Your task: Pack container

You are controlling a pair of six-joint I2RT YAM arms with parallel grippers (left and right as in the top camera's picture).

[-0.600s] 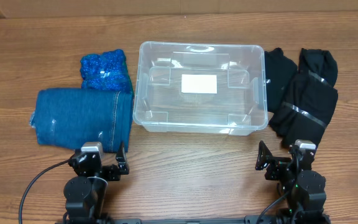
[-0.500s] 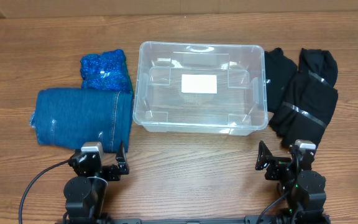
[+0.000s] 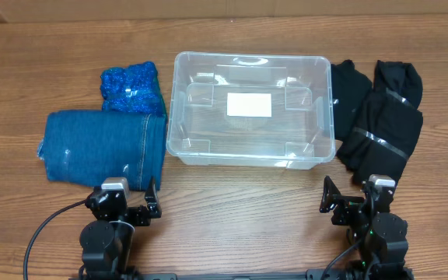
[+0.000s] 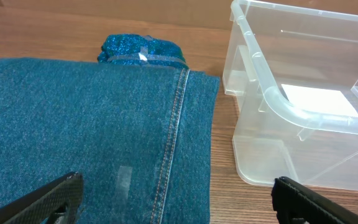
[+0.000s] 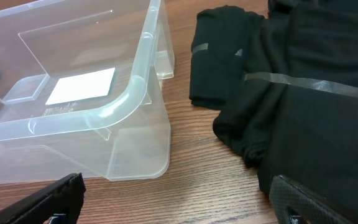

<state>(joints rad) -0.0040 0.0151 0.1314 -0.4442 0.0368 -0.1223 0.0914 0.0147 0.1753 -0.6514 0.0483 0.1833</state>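
The clear plastic container (image 3: 179,148) stands empty at the table's middle, a white label on its base; it also shows in the left wrist view (image 4: 291,112) and the right wrist view (image 5: 132,87). Folded blue jeans (image 3: 103,148) (image 4: 92,130) lie left of it, with a sparkly blue bundle (image 3: 131,85) (image 4: 143,50) behind them. Black clothes (image 3: 379,124) (image 5: 316,106) lie to its right. My left gripper (image 3: 131,208) (image 4: 176,202) is open and empty over the jeans' near edge. My right gripper (image 3: 352,204) (image 5: 179,199) is open and empty between the container's corner and the black clothes.
The wooden table (image 3: 239,202) has bare room in front of the container. Strips of clear tape bind the black clothes and the jeans. A cardboard wall (image 3: 224,8) runs along the back edge.
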